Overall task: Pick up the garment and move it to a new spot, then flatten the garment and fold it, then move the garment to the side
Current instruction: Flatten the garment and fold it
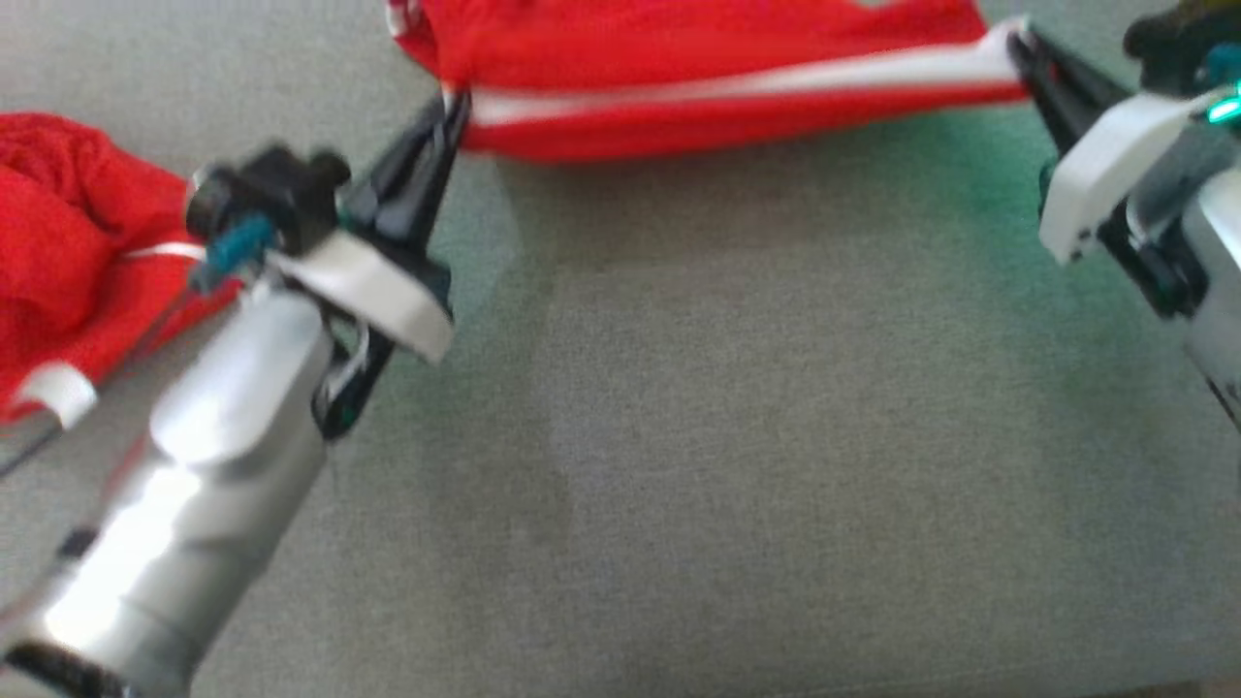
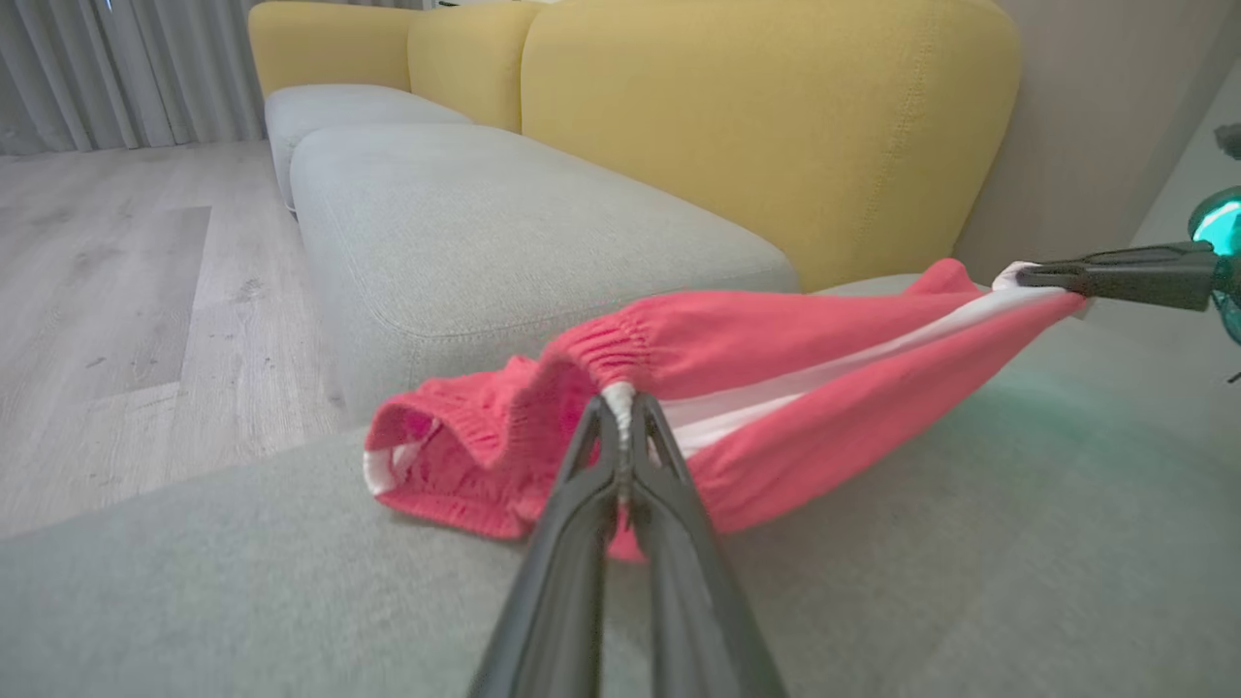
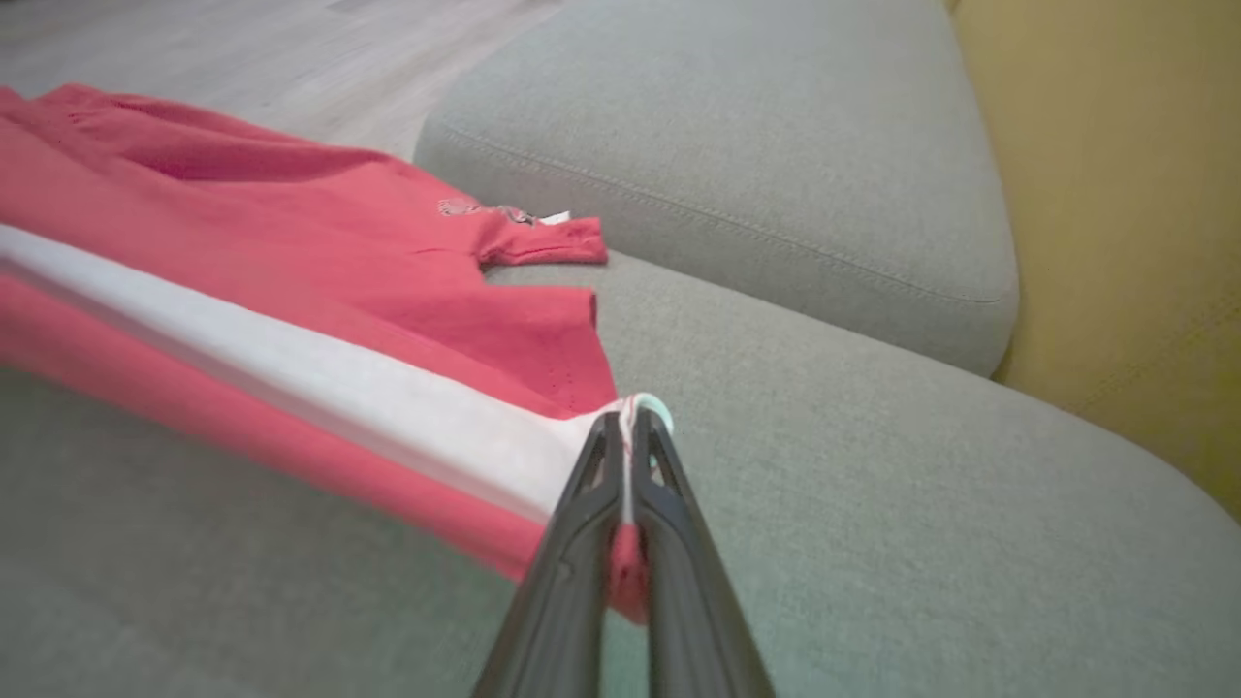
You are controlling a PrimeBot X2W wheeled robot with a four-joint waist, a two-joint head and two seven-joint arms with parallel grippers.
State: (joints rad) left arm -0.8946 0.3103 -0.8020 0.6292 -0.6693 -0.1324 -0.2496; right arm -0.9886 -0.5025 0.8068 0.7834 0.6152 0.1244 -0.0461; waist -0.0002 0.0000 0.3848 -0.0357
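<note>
The garment [image 1: 698, 58] is a pair of red shorts with a white side stripe, stretched taut along the top of the head view just above the grey cushion [image 1: 727, 436]. My left gripper [image 1: 451, 107] is shut on its elastic waistband end. In the left wrist view the fingertips [image 2: 620, 397] pinch the gathered waistband of the garment [image 2: 776, 349]. My right gripper [image 1: 1018, 44] is shut on the opposite hem end; the right wrist view has the gripper [image 3: 630, 419] clamping the stripe's end of the garment [image 3: 291, 271]. The right gripper [image 2: 1037, 276] is also seen from the left wrist.
A second red cloth heap [image 1: 58, 223] lies at the left, partly behind my left forearm. A yellow sofa back [image 2: 776, 126] rises behind the grey seat cushions [image 2: 504, 223]. Wooden floor [image 2: 116, 271] lies beyond the cushion's edge.
</note>
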